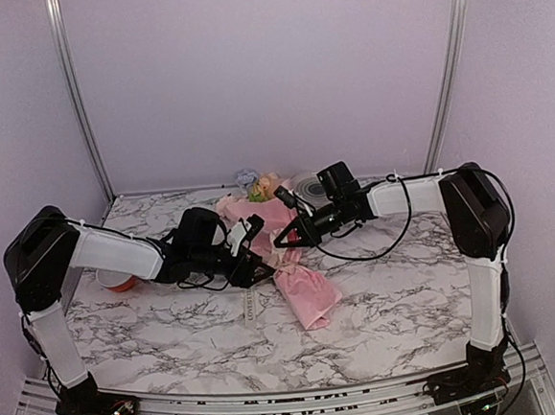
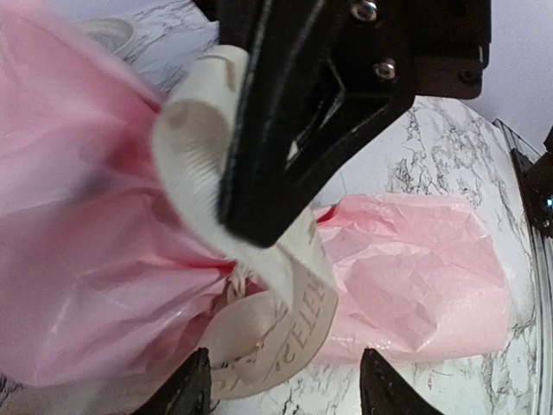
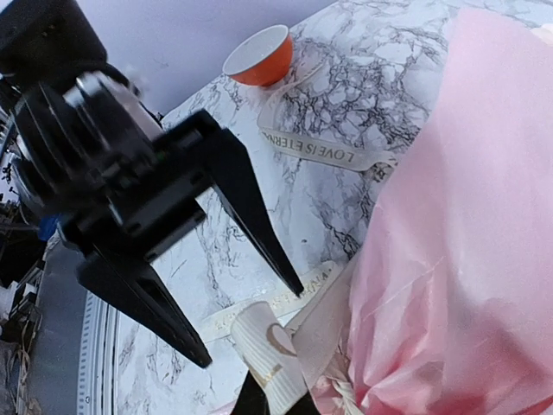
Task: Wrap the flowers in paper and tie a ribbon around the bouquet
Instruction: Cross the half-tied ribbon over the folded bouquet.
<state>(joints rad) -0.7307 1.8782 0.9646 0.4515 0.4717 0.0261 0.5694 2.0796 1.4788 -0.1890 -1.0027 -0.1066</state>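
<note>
The right tool (image 2: 251, 226) is clamped shut on a loop of the ribbon (image 2: 194, 147), its two black fingers pressed together on the cream band just above the cinched waist of the bouquet (image 1: 301, 284). In the top view it reaches in from 3 o'clock and points toward 8 o'clock. The left tool (image 3: 251, 327) faces it from 9 o'clock, its fingers spread to a middling width and gripping nothing. In its own wrist view a lettered tail of the ribbon shows between the fingertips (image 2: 192, 385) without being squeezed. The two tools sit just beside each other over the middle of the bouquet.

The ribbon circles the paper (image 2: 415, 259) where the pink sheet gathers into tight folds. There appears to be a knot at that spot, though it is blurred. Another printed stretch of ribbon lies flat on the desk (image 1: 391, 304), at 6 o'clock from the left tool.

The bouquet lies near the centre of the desk, running from 11 o'clock to 5 o'clock. The flowers (image 1: 264, 184) show at the 11 o'clock end, near the back wall, and the folded pink foot lies at 5 o'clock. A ringed plate (image 1: 306, 180) sits at 3 o'clock of the flowers, just beside them. An orange bowl (image 3: 259, 56) stands at 9 o'clock from the left tool, well apart from the bouquet.
</note>
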